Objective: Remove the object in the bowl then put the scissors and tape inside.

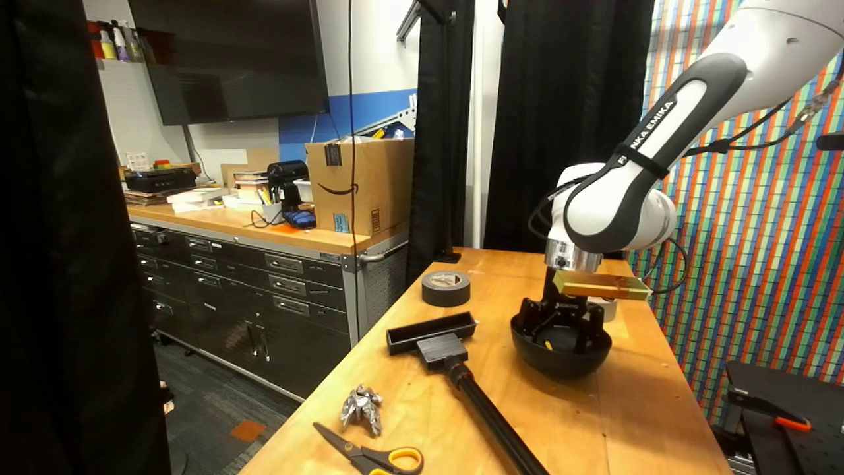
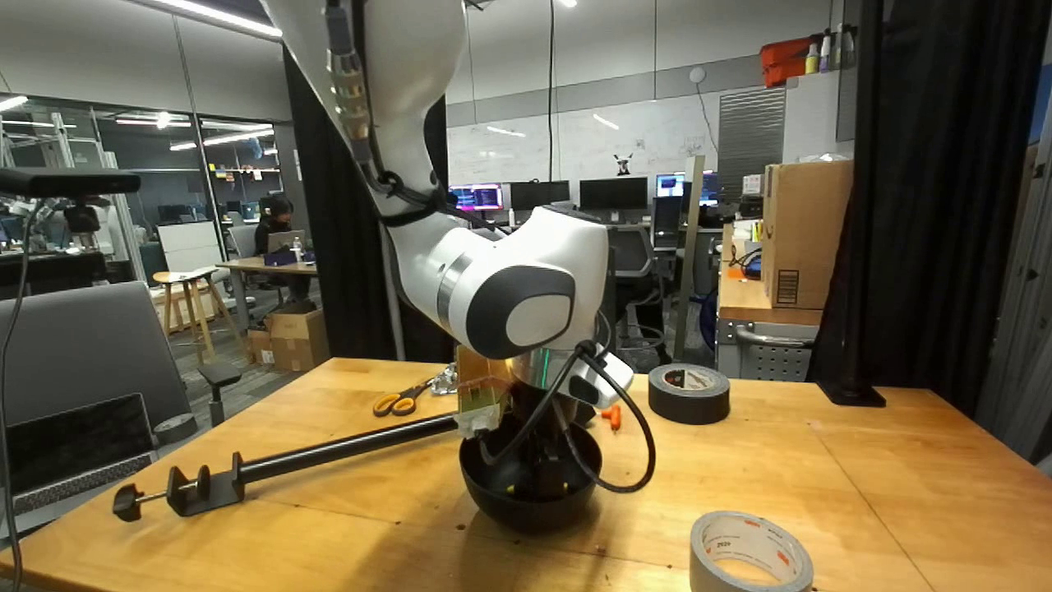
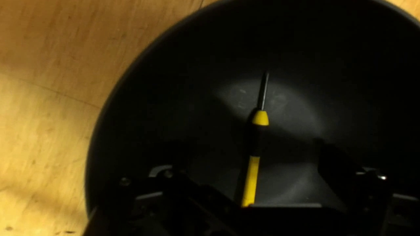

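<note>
The object, a thin yellow-and-black screwdriver with a dark metal tip, lies in the black bowl. The bowl shows in both exterior views. My gripper reaches down into the bowl. In the wrist view its fingers stand wide apart, one on each side of the screwdriver, with nothing between them gripped. The scissors with yellow-orange handles lie on the table, also in an exterior view. Two tape rolls stand there: a black one and a grey one.
A long black pole with a flat bracket end lies beside the bowl; its clamp end shows in an exterior view. Crumpled silver foil lies near the scissors. A small orange piece lies behind the bowl. Grey tape is partly behind my gripper.
</note>
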`<action>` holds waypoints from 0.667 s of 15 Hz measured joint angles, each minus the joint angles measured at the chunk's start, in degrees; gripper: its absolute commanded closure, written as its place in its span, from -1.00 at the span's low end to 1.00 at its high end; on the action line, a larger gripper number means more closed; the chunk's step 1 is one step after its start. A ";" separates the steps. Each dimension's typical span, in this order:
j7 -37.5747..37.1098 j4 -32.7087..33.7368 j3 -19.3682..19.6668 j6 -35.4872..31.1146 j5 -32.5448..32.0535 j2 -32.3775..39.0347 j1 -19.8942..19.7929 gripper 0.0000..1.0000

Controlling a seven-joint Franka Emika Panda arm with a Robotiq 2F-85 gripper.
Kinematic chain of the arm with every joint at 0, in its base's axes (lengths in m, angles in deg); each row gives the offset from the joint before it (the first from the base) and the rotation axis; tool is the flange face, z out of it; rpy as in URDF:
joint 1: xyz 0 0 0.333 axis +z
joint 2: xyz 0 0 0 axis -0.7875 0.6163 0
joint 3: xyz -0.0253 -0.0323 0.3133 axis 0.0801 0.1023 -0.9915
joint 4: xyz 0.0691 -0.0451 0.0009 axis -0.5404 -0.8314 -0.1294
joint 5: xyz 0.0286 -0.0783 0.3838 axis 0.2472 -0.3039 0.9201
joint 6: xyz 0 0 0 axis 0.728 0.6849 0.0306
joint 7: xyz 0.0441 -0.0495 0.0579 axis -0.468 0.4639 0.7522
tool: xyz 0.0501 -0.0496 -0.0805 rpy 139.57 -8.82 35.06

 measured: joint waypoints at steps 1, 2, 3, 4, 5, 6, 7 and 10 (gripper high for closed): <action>0.00 0.39 0.06 -0.02 0.00 0.74 0.00 -0.89; -0.02 0.78 0.09 -0.01 0.00 1.27 0.00 -0.48; -0.02 1.01 0.09 0.01 0.00 1.39 0.00 -0.40; -0.02 1.09 0.09 0.01 0.00 1.42 0.00 -0.39; -0.02 1.16 0.09 0.00 0.00 1.45 0.00 -0.24; -0.02 1.21 0.12 0.00 0.00 1.45 -0.01 -0.10; -0.02 1.25 0.17 0.00 0.00 1.42 -0.01 0.04; -0.02 1.56 0.23 -0.01 0.00 1.41 0.00 0.50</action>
